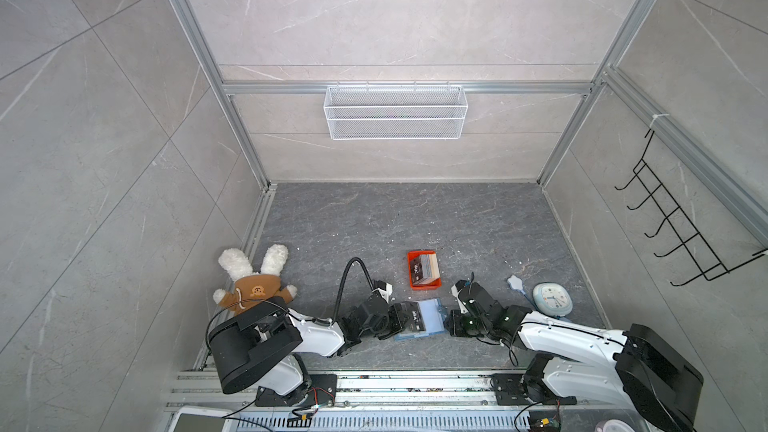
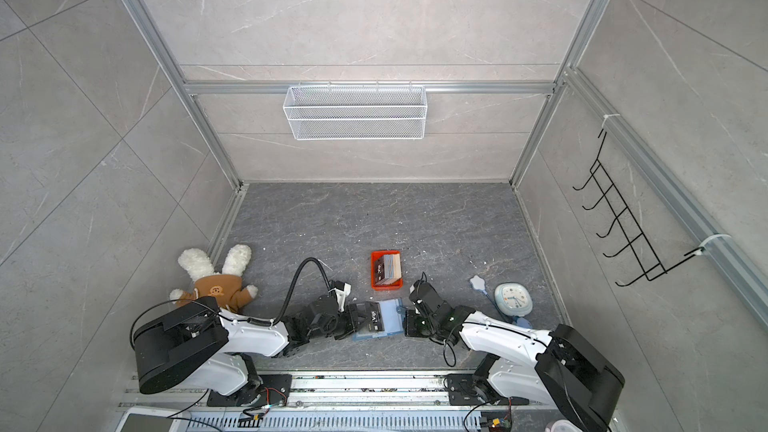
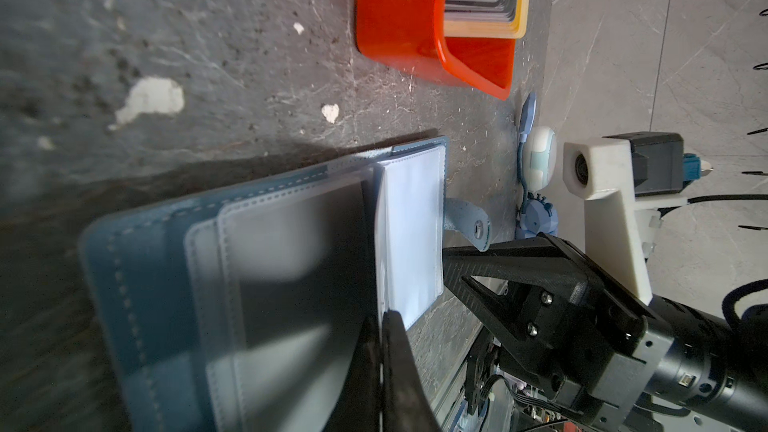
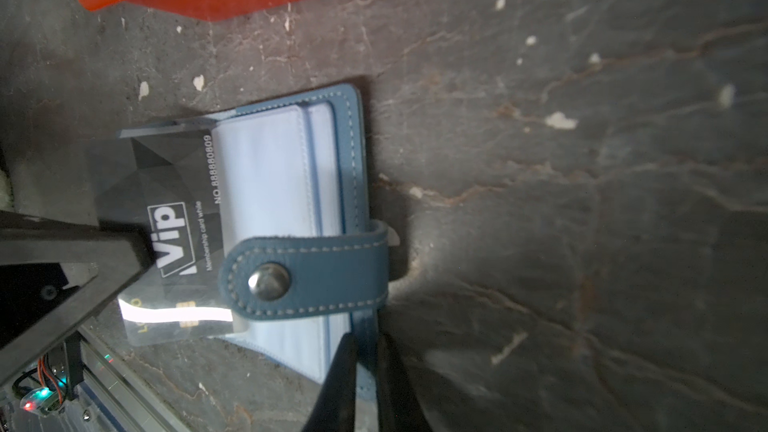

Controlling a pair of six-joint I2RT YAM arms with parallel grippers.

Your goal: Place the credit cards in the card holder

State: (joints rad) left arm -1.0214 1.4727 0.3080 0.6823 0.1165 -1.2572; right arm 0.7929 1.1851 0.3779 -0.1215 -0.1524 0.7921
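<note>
Dark grey marbled tabletop (image 1: 374, 222): the blue, stitched, leather-like card holder (image 1: 432, 320) lies open between both claws. The left gripper (image 3: 380, 326) is clamped on a black card (image 4: 166, 201) whose far edge meets the clear pockets. The right gripper (image 4: 365, 342) pinches the holder's cover edge. The orange tray (image 1: 424, 285) contains the stacked credit cards (image 1: 424, 270).

plush rabbit (image 1: 253, 280), brown top, left edge of desk (image 1: 374, 222) | orange tray (image 1: 424, 285) mid-desk | pale-blue clock (image 1: 552, 297) flat, right side | white wire basket (image 1: 395, 114) on back wall | black hook rack (image 1: 681, 222) on right wall
</note>
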